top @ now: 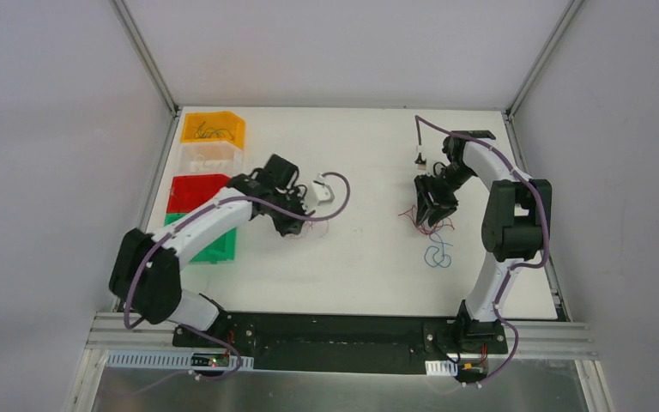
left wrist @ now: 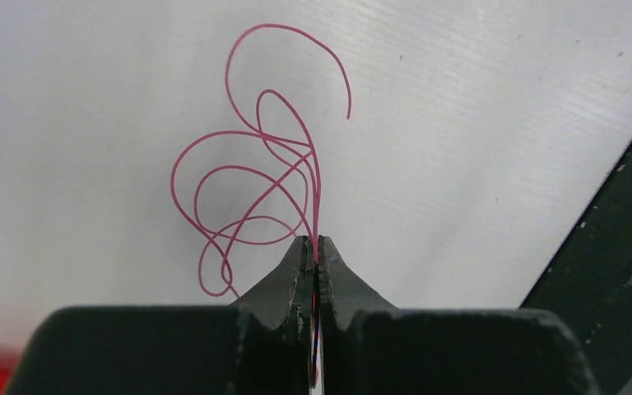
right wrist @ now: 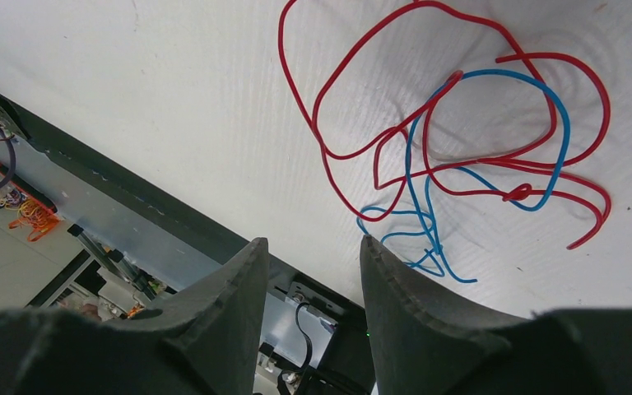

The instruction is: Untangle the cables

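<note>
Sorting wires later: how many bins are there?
4, along the left edge: orange bin farthest, clear bin, red bin, green bin nearest, partly behind the left arm, which may hide more.

Four plastic bins are lined up in a row along the left edge of the white counter [top: 369,154]. The orange bin [top: 214,118] is placed farthest, followed by a translucent white bin [top: 210,160], a red bin [top: 193,193] and, nearest, a partly hidden green bin [top: 226,244]. The counter is enclosed by grey walls [top: 51,129].

No legible text or markings
</note>
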### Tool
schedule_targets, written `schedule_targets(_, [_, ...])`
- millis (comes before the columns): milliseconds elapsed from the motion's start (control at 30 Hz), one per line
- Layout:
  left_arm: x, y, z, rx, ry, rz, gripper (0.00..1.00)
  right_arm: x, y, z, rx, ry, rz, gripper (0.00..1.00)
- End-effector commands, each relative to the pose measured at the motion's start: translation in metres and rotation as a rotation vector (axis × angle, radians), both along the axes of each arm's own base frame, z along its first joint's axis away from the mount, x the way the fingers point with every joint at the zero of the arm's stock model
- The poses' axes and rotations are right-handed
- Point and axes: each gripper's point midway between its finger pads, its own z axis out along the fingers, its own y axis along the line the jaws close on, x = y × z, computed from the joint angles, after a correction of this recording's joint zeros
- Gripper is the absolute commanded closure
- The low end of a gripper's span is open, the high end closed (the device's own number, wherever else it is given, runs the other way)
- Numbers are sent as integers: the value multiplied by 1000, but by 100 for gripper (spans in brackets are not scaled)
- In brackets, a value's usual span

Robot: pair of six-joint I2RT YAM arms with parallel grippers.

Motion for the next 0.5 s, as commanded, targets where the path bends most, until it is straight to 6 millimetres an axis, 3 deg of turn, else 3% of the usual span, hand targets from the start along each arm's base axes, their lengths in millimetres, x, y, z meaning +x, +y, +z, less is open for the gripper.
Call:
schedule_targets(0, [-18,21,83,-185,-23,-74,100,2,-2,22,17,-41,18,52])
schedule_targets(133, [-38,69,108,-165,15,-101,100,3,1,23,31,-31,13,52])
schedule_targets(267, [-46,122,126,-148,51,-33,100,4,2,23,36,-21,10,52])
schedule_targets(367, [-59,165,125,-77,80,-17,100,4,2,24,39,-22,9,52])
schedule_targets(467, [-65,201,111,-17,110,-1,100,3,3,24,42,-22,9,52])
